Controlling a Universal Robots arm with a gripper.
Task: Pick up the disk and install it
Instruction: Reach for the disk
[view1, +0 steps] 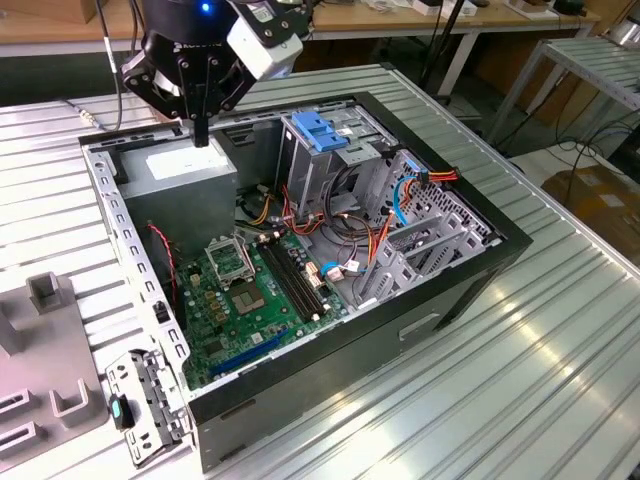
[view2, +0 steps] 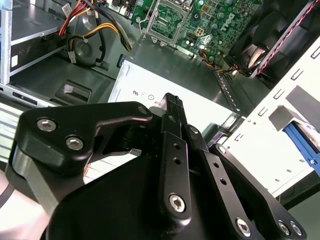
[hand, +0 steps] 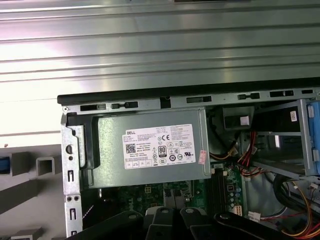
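Observation:
My gripper (view1: 201, 136) hangs shut and holds nothing, above the grey power supply (view1: 185, 170) in the back corner of the open computer case (view1: 300, 250); its closed fingertips (view2: 172, 101) point down at the supply's labelled top (hand: 150, 147). A bright blue rail with a dark body beside it, apparently the disk (view2: 301, 141), sits in the pale grey fixture (view2: 280, 160) outside the case wall. A small blue edge (hand: 3, 165) shows on that fixture in the first wrist view.
The drive cage with a light-blue latch plate (view1: 320, 130) stands in the case's middle, with a blue data cable (view1: 400, 195) and bundled wires (view1: 350, 235) beside it. The motherboard (view1: 250, 300) lies low. A grey fixture (view1: 45, 350) and a metal bracket (view1: 150, 400) lie on the slatted table.

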